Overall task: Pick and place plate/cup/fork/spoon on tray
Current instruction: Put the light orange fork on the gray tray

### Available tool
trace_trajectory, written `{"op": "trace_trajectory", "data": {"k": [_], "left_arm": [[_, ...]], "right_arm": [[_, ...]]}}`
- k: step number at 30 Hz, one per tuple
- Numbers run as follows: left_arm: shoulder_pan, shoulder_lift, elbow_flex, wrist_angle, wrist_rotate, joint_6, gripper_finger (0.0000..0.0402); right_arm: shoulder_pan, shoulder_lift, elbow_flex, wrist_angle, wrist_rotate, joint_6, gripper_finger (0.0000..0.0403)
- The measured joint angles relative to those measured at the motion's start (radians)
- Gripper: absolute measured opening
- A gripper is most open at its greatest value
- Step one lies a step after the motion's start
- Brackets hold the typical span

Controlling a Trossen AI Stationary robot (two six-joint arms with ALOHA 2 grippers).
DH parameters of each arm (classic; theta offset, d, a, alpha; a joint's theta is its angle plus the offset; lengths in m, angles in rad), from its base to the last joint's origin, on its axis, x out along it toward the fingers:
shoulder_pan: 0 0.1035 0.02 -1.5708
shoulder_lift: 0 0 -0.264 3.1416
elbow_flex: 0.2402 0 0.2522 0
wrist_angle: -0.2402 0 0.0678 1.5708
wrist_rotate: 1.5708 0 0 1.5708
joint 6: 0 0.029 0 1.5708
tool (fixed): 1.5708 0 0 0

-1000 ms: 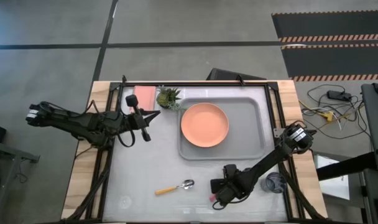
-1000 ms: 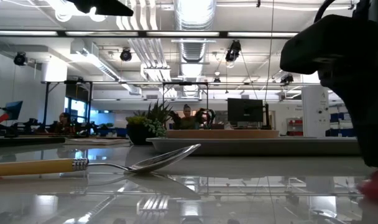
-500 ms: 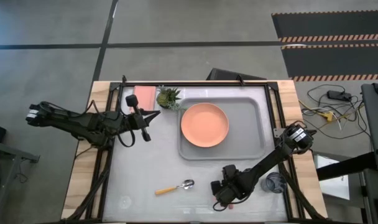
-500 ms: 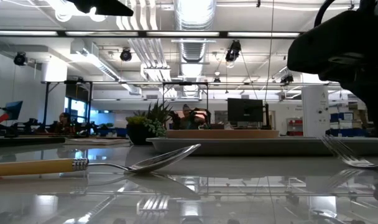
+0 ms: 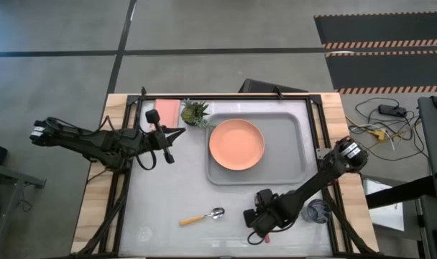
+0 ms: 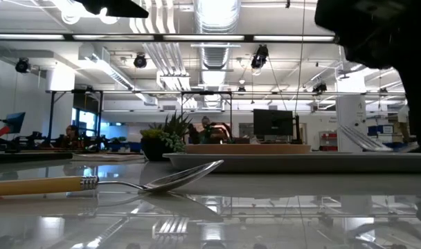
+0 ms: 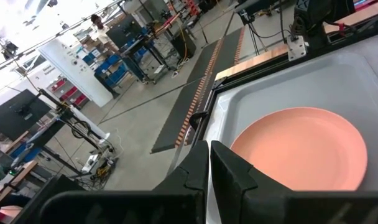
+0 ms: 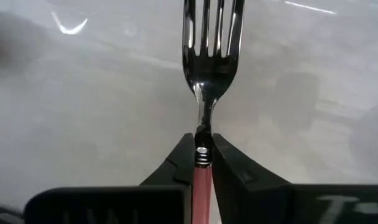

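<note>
The fork (image 8: pixel 212 43), silver tines on a pink-red handle, is in my right gripper (image 5: pixel 261 223), which is shut on it near the table's front edge, right of centre. In the low view its tines (image 6: pixel 366 138) hang tilted above the tabletop. The orange-handled spoon (image 5: pixel 202 216) lies flat on the table left of that gripper. The salmon-orange plate (image 5: pixel 236 144) sits flat in the grey tray (image 5: pixel 290 155). The dark cup (image 5: pixel 320 213) stands by the table's right edge. My left gripper (image 5: pixel 168 149) waits shut at the far left, beside the tray. My right gripper pinches the fork's pink-red handle at its upper end (image 8: pixel 202 167), just behind the metal neck, between its two fingers. The neck and tines stick out past the fingertips. The fork is tilted and its tines are lifted off the table; the handle's far end shows in the high view.
A pink rectangular pad (image 5: pixel 167 109) and a small potted plant (image 5: pixel 195 113) stand at the far edge, left of the tray. Bare tabletop lies between the spoon and the tray's near rim. The tray's right half holds nothing.
My right gripper has shut on the fork, which lay flat on the table a second ago, and has risen with it. The fork's tines have come up off the table and now hang tilted. The spoon, plate and left arm have kept still.
</note>
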Motion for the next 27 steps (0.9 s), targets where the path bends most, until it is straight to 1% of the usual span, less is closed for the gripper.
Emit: {"op": "trace_trajectory", "data": {"k": [4, 7, 10, 14, 17, 20, 27], "left_arm": [[0.000, 0.000, 0.000, 0.000, 0.000, 0.000, 0.0000], [0.000, 0.000, 0.000, 0.000, 0.000, -0.010, 0.0000], [0.000, 0.000, 0.000, 0.001, 0.001, -0.023, 0.0000], [0.000, 0.001, 0.000, 0.001, 0.001, -0.023, 0.0000], [0.000, 0.003, 0.000, 0.002, 0.001, -0.024, 0.0000], [0.000, 0.006, 0.000, 0.004, 0.001, -0.025, 0.0000], [0.000, 0.010, 0.000, -0.001, 0.001, -0.026, 0.0000]], "right_arm": [[0.000, -0.058, 0.000, -0.023, 0.067, -0.009, 0.0019], [-0.001, -0.096, 0.000, -0.029, 0.085, -0.023, 0.0019], [-0.001, -0.133, 0.000, -0.037, 0.133, -0.040, 0.0019], [-0.025, -0.178, 0.000, -0.071, 0.179, -0.081, 0.0018], [-0.069, -0.205, 0.000, -0.101, 0.182, -0.143, 0.0018], [-0.132, -0.229, 0.000, -0.125, 0.178, -0.241, 0.0018], [-0.349, -0.305, 0.000, -0.292, 0.149, -0.445, 0.0018]]}}
